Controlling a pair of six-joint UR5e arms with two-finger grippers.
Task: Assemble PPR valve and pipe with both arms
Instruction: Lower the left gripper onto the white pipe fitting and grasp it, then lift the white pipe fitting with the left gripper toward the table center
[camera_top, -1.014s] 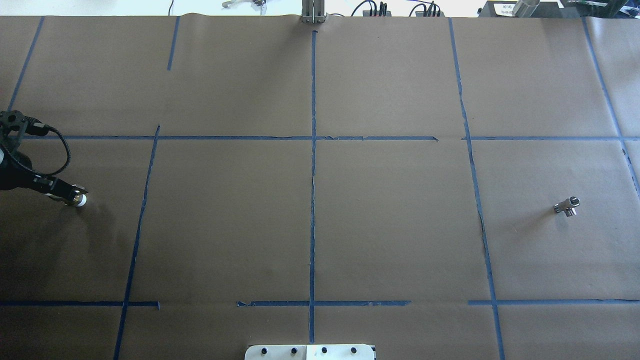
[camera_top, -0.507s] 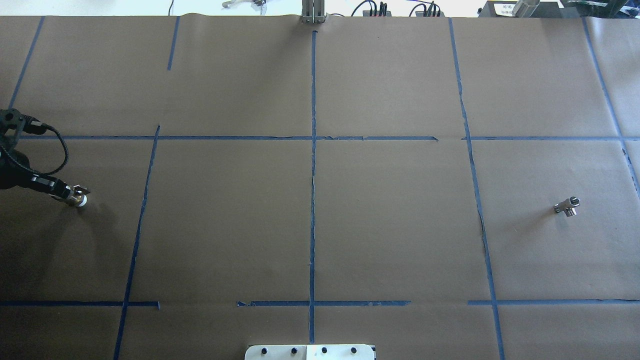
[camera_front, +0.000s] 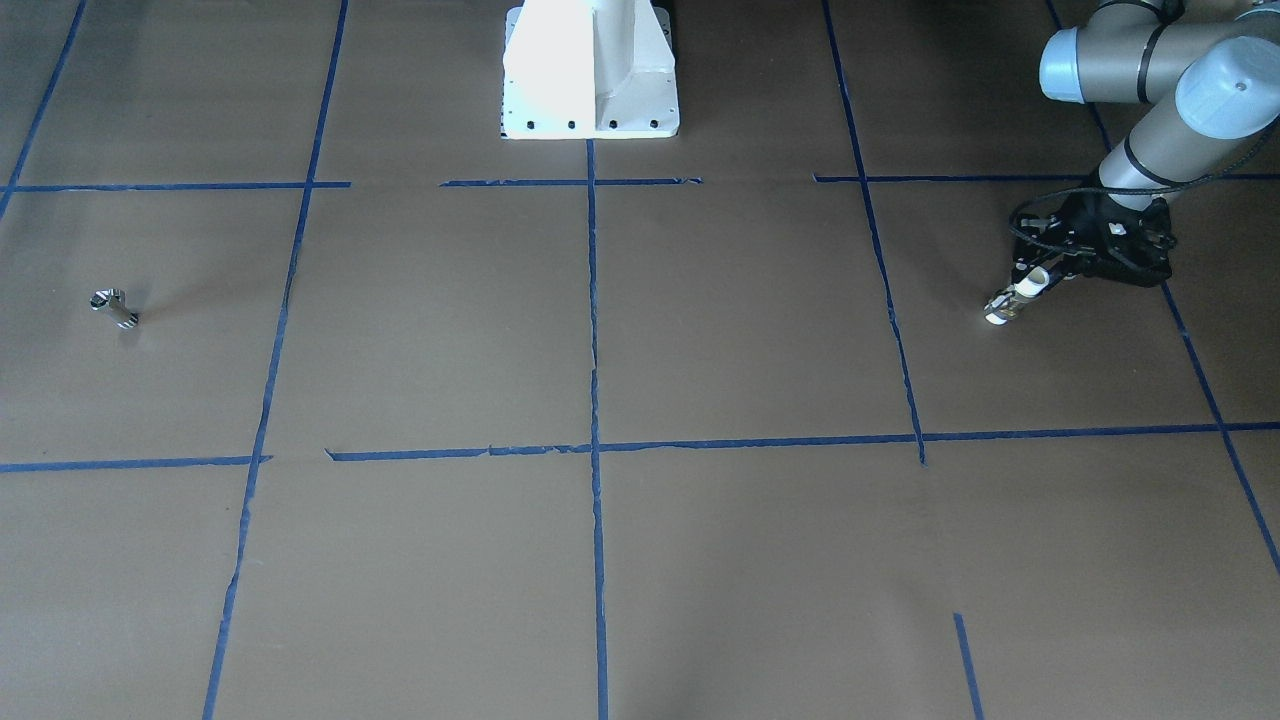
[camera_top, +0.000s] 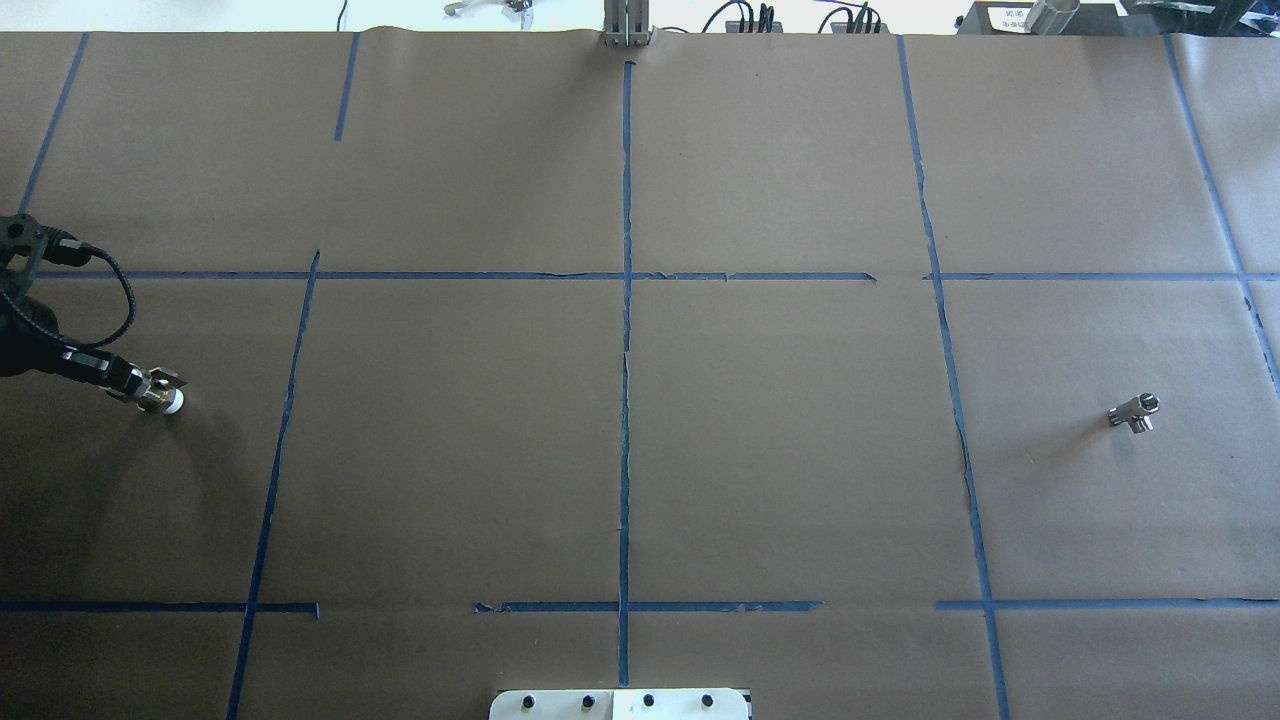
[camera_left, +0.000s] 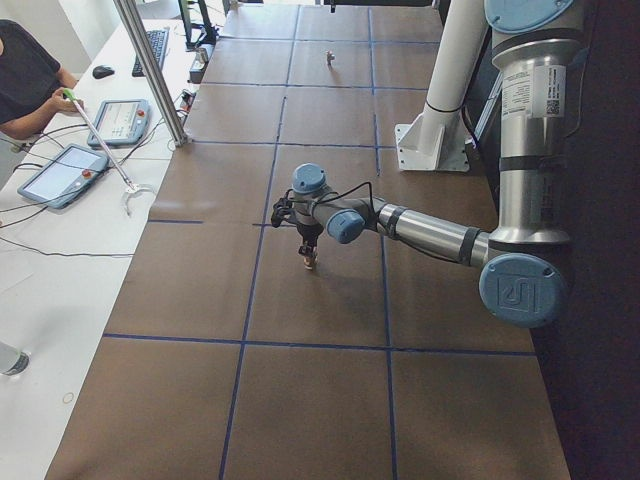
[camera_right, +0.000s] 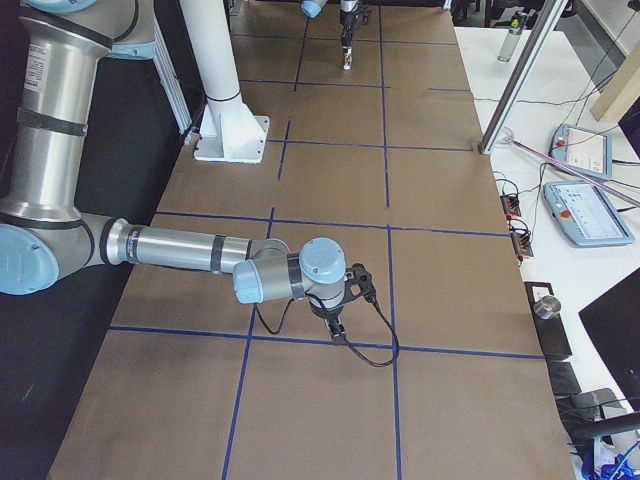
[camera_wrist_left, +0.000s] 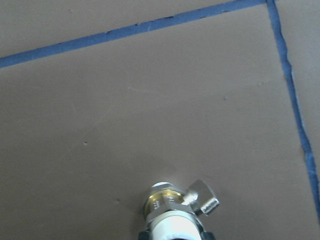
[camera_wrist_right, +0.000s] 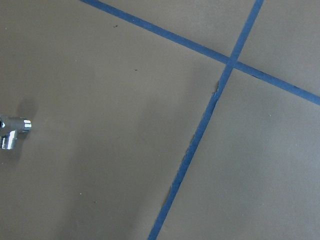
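My left gripper (camera_top: 128, 384) is shut on the PPR valve (camera_top: 160, 401), a white stub with a brass band and a grey lever, at the table's far left. It holds the valve upright, free end down, on the paper; this also shows in the front view (camera_front: 1012, 302) and the left wrist view (camera_wrist_left: 172, 212). The pipe (camera_top: 1133, 412), a small silver piece, lies alone at the far right, and also shows in the front view (camera_front: 113, 308) and at the right wrist view's left edge (camera_wrist_right: 11, 132). My right gripper (camera_right: 336, 328) shows only in the exterior right view; I cannot tell if it is open.
Brown paper with blue tape lines (camera_top: 625, 330) covers the table. The white pedestal base (camera_front: 590, 70) stands at the robot's edge. A metal post (camera_left: 150, 70), tablets (camera_left: 62, 172) and an operator (camera_left: 25, 75) are at the far side.
My left wrist has shifted slightly, and the valve in its grip has edged a little to the right. The pipe has not moved.
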